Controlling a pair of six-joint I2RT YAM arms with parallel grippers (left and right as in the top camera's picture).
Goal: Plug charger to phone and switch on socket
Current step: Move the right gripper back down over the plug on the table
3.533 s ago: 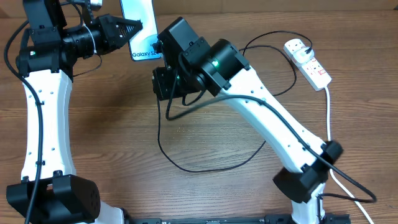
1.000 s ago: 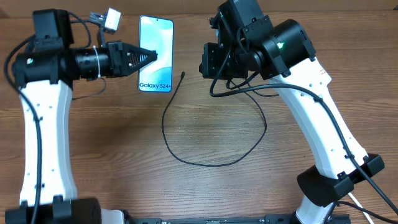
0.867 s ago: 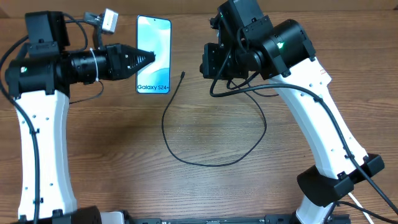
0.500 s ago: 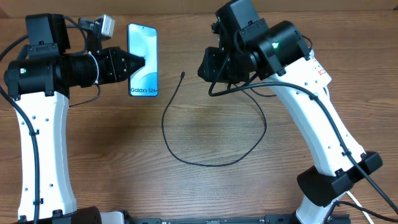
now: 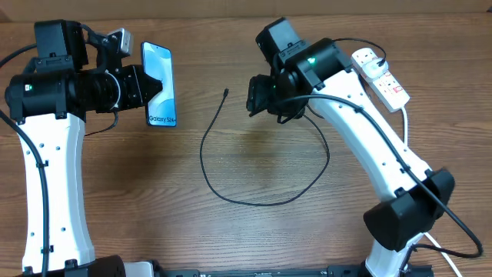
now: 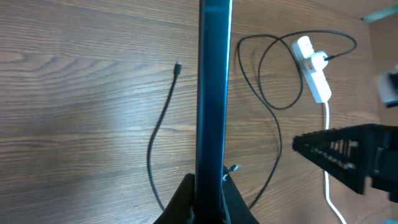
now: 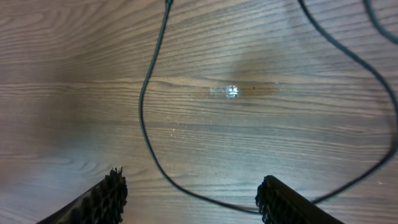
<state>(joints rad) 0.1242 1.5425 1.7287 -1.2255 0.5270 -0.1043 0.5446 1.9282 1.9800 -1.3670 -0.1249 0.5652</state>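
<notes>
Left gripper (image 6: pixel 208 186) grasps the phone (image 6: pixel 214 81) edge-on; right gripper (image 7: pixel 189 199) is spread wide, the cable (image 7: pixel 149 124) below its fingers.

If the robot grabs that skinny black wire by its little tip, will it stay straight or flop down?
Probably flop: the charger is thin and lies in a loose curve on the table. It looks light, so the rest would likely drag along. Its tiny tip may be fiddly for the open right gripper to pinch.
</notes>
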